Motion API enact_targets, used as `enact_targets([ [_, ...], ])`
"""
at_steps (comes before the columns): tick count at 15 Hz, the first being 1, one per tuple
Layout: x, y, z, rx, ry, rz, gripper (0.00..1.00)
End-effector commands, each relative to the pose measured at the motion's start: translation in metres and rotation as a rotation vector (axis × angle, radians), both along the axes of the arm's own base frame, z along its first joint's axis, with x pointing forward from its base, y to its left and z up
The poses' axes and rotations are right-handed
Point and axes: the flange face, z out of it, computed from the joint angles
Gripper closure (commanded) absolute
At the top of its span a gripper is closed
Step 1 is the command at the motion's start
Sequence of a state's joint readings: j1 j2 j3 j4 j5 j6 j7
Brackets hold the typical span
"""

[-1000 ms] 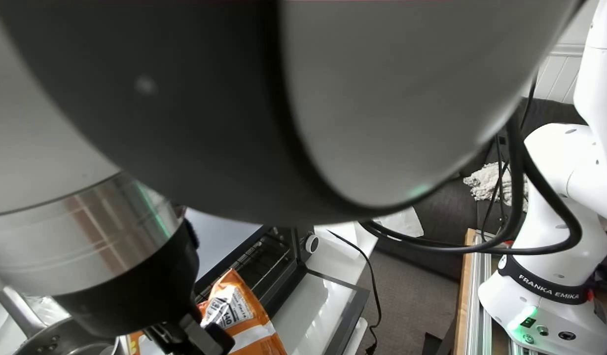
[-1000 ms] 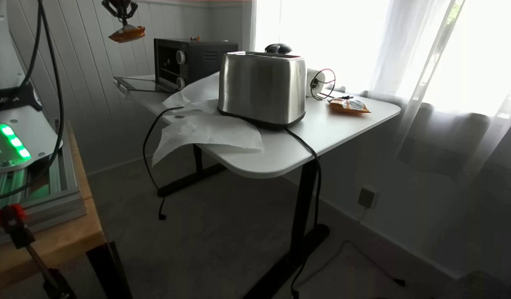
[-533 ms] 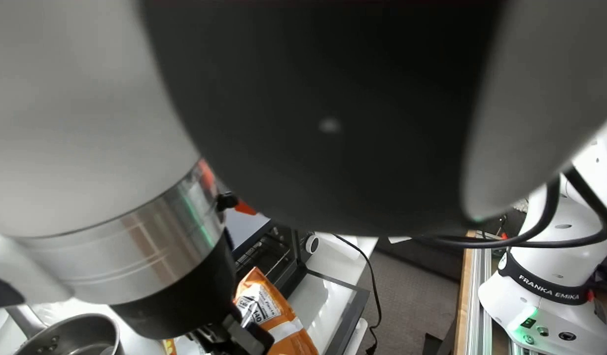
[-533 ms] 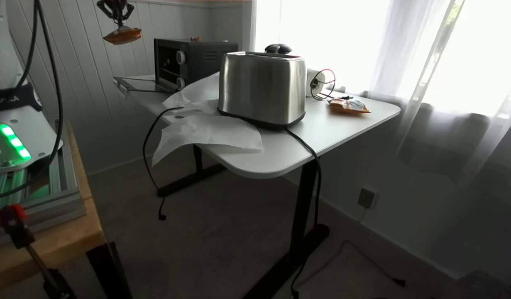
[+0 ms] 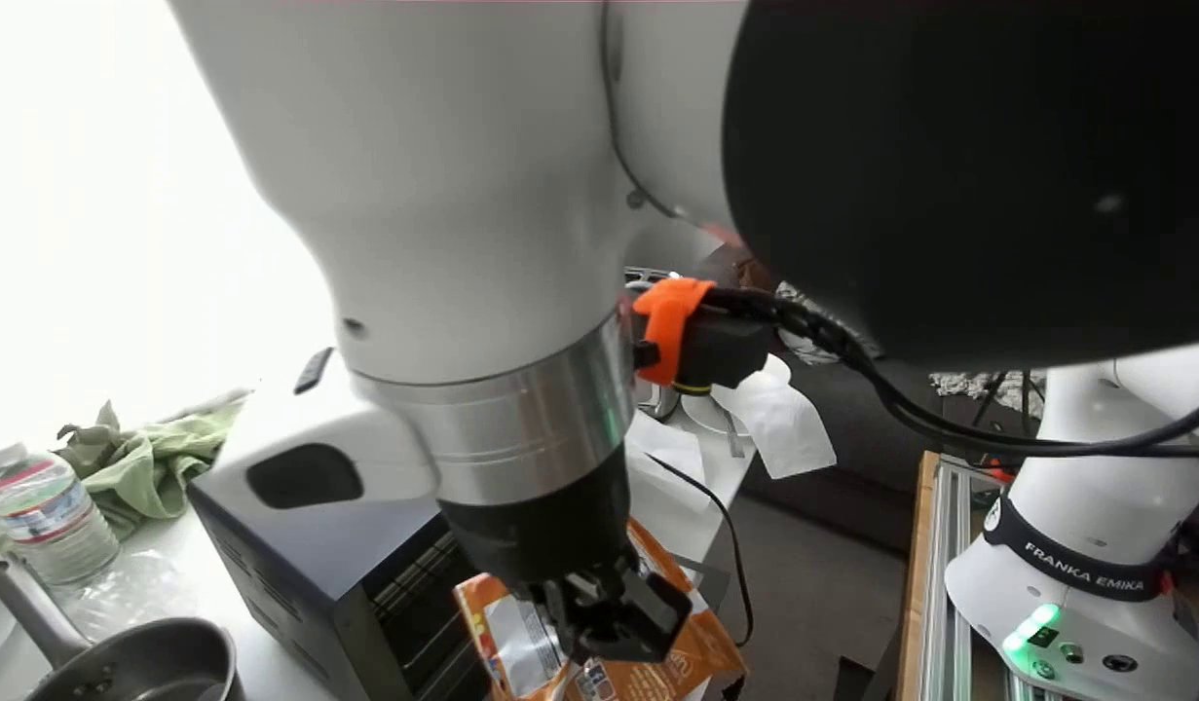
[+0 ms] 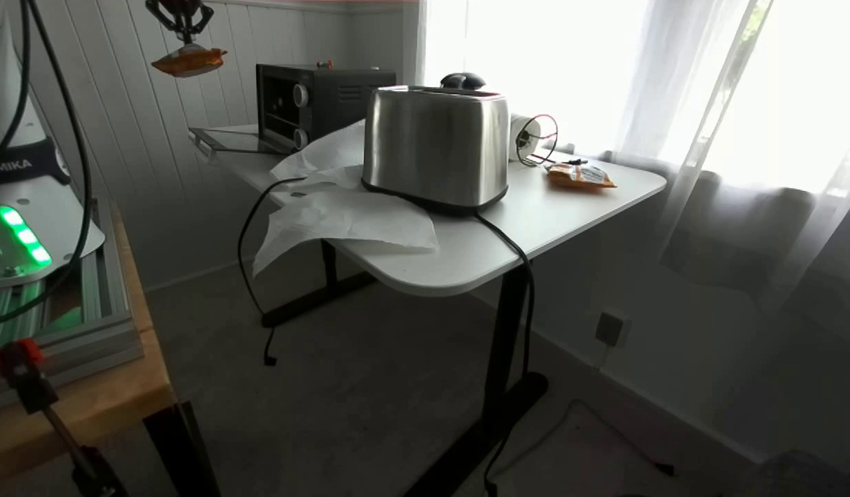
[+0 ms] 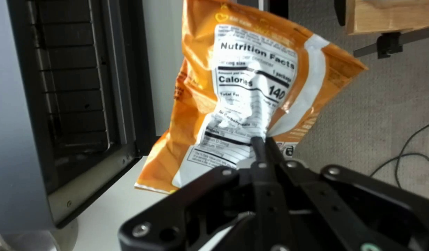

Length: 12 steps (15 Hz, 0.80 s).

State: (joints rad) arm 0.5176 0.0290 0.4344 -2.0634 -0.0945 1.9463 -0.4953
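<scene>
My gripper (image 7: 264,141) is shut on an orange snack bag (image 7: 249,69), pinching a fold of its white nutrition label in the wrist view. The bag hangs in the air below the fingertips, crumpled where they grip it. In an exterior view the gripper (image 6: 183,34) and bag (image 6: 190,62) are high up, to the side of the dark toaster oven (image 6: 342,100). Another exterior view shows the bag (image 5: 701,667) partly hidden behind the gripper, in front of the oven (image 5: 297,574). The oven's door stands down, its wire rack (image 7: 71,87) visible in the wrist view.
A steel toaster (image 6: 435,148), paper towels (image 6: 349,221) and a second orange bag (image 6: 580,176) are on the white table (image 6: 459,273). A pot (image 5: 141,667), a water bottle (image 5: 49,516) and a green cloth (image 5: 161,467) stand near the oven. A cable (image 5: 852,350) runs along the arm.
The arm and gripper have moved away from the oven with the bag still gripped. The bag has turned somewhat, and the oven, bottle and cloth have come out from behind the arm.
</scene>
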Motion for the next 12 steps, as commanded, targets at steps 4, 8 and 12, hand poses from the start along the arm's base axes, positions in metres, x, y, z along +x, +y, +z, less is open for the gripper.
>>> enact_targets([
  [4, -0.014, -0.061, -0.016, 0.129, -0.04, -0.157, 1.0],
  [8, -0.024, -0.089, -0.028, 0.169, -0.06, -0.229, 1.0],
  [12, -0.017, -0.086, -0.038, 0.134, -0.038, -0.201, 0.99],
])
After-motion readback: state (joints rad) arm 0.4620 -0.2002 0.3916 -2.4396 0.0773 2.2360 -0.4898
